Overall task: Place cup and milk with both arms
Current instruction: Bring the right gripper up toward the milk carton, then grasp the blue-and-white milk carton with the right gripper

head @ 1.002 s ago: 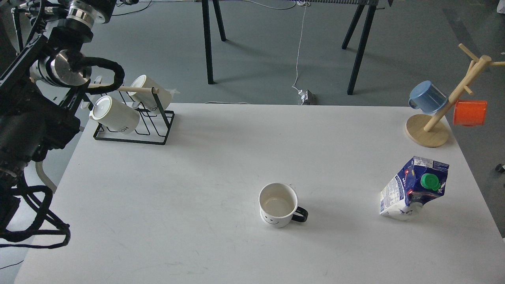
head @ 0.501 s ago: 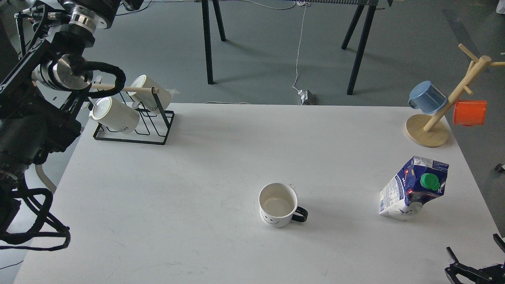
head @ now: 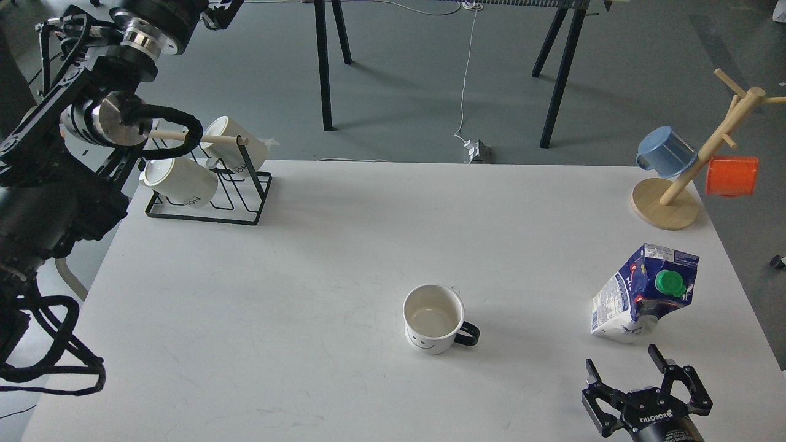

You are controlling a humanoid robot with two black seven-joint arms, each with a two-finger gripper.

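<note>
The white cup (head: 433,317) stands upright on the white counter (head: 344,258), mouth up, with a small smiley face on its near side and its black handle pointing right, toward the milk carton (head: 645,292). The carton stands well to the right of the cup, near the counter's right edge. It is crumpled and leans: its long axis runs from its base at lower left up to its top at upper right. The green cap (head: 669,283) sits on the slanted panel that faces the viewer.

The right gripper (head: 624,367) is just on the near side of the carton, to the right of the cup and closer to the viewer. Its two fingers (head: 592,370) are spread wide, point up-frame toward the carton's base and hold nothing; a gap separates them from the carton.

The left arm (head: 67,153) rises along the left edge, far to the left of the cup. Its gripper runs out of view at the top, so the state of its fingers cannot be told.
</note>
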